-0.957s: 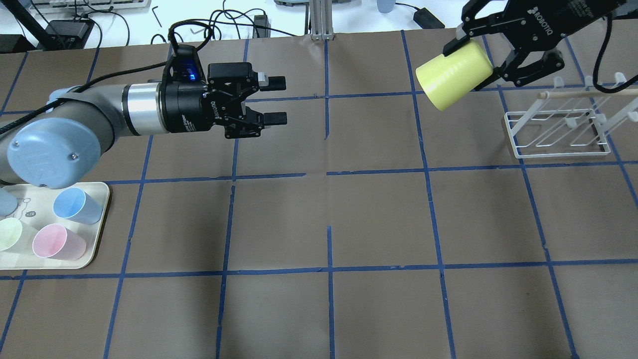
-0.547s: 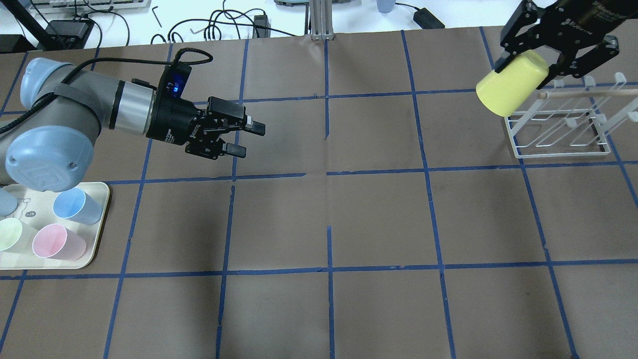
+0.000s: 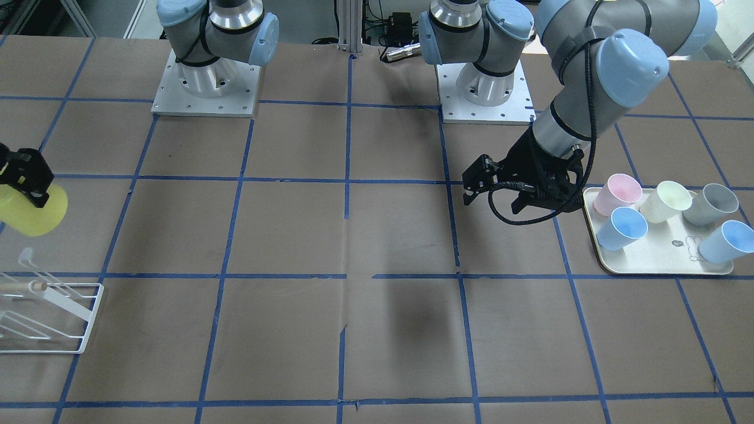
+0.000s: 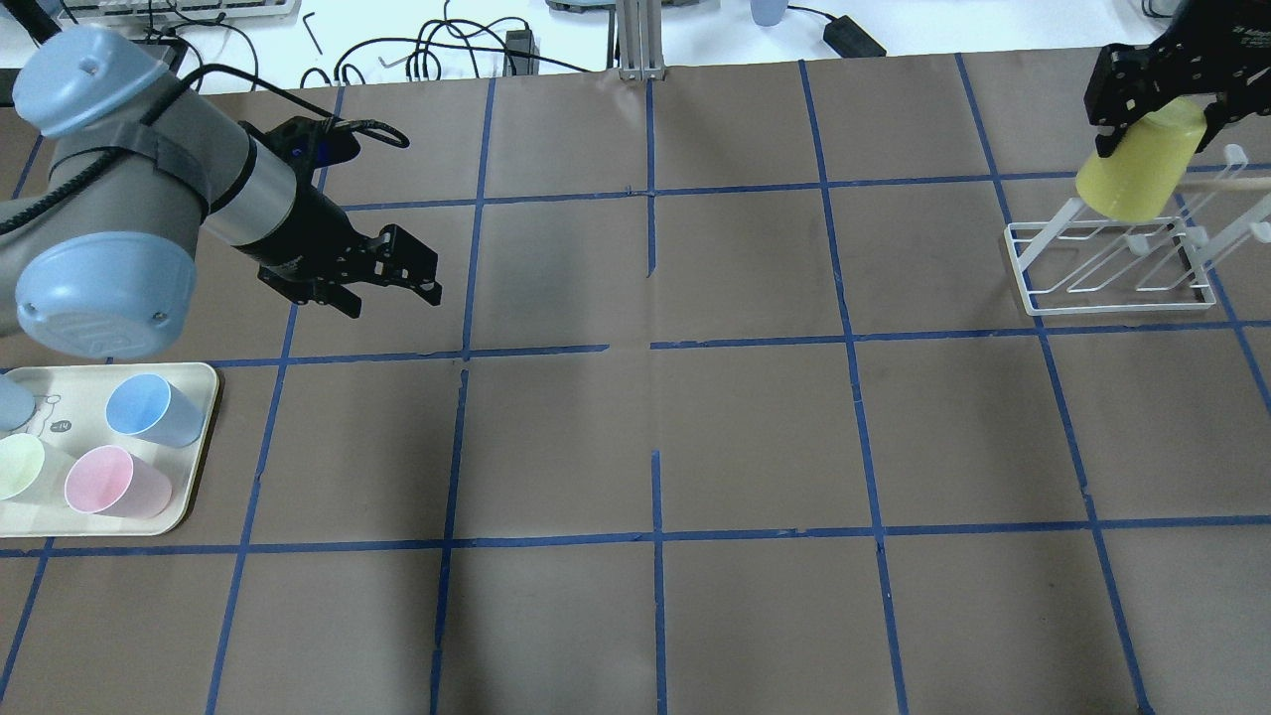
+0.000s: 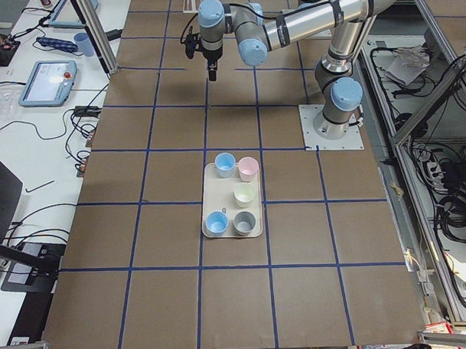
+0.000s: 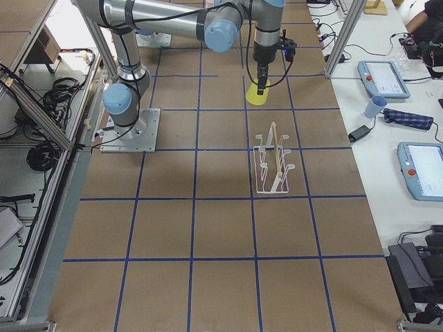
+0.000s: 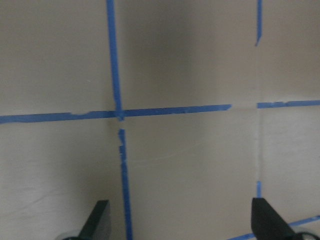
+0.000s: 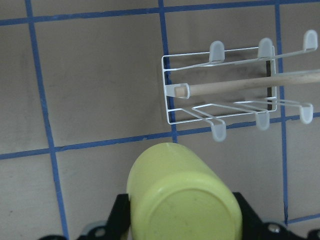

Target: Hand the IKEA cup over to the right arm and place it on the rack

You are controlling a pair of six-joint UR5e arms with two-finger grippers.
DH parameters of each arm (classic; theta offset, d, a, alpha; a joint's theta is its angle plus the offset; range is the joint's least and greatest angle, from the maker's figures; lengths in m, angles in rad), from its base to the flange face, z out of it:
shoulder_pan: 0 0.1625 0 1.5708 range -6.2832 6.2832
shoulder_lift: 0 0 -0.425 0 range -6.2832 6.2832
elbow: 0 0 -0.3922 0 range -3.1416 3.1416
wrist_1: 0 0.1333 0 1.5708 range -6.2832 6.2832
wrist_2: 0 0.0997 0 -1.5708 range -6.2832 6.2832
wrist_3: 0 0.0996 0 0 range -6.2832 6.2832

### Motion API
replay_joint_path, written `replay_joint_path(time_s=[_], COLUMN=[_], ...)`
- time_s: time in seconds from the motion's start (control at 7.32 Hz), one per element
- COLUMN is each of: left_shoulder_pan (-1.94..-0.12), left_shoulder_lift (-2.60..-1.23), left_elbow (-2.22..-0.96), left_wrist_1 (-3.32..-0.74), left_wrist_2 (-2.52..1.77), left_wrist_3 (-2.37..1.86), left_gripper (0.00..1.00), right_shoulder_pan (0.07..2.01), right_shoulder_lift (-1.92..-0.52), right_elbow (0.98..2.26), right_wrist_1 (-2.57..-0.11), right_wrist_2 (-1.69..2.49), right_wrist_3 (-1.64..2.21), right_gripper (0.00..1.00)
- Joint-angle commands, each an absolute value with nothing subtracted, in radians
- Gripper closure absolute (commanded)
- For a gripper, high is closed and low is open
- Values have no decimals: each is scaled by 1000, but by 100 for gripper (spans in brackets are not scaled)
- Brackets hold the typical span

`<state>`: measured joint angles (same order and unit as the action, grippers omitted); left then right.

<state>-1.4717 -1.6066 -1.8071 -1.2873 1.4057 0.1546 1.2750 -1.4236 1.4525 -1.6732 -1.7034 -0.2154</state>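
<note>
My right gripper [image 4: 1157,121] is shut on the bright yellow IKEA cup [image 4: 1134,174] and holds it in the air, mouth tilted downward, by the left end of the white wire rack [image 4: 1112,270]. The cup does not touch the rack. In the right wrist view the cup's base [image 8: 182,202] faces the camera, with the rack [image 8: 220,85] and its wooden peg [image 8: 240,87] beyond. The cup also shows in the front-facing view [image 3: 32,217], above the rack [image 3: 50,321]. My left gripper [image 4: 392,291] is open and empty, pointing down at the table, far to the left; its fingertips [image 7: 97,222] frame bare paper.
A cream tray [image 4: 204,382] at the front left holds a light blue cup [image 4: 149,407], a pink cup [image 4: 109,482] and a pale cup [image 4: 20,467]. Brown paper with blue tape lines [image 4: 655,348] covers the table. Cables [image 4: 447,45] lie beyond the far edge.
My right gripper carried the yellow cup to the right, up to the rack, turning its mouth downward. My left arm pulled back to the left and tipped its open gripper down.
</note>
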Motion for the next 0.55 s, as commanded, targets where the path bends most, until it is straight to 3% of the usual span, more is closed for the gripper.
replay_joint_path(time_s=[0.0,0.41], left_shoulder_pan=[-1583,-1589], left_shoulder_lift=[-1601,-1549], left_elbow=[-1642,-1557], left_wrist_1=[-1432,-1562], left_wrist_2=[1596,1591], left_wrist_3=[95,112], left_gripper=[0,0], right_shoulder_pan=[1212,1198], right_shoulder_lift=[-1372,-1370], right_elbow=[1476,1601], right_wrist_1=[-1750,-1935], right_wrist_2=[-1715,-1709], right_wrist_3=[-288,-365], right_gripper=[95,95])
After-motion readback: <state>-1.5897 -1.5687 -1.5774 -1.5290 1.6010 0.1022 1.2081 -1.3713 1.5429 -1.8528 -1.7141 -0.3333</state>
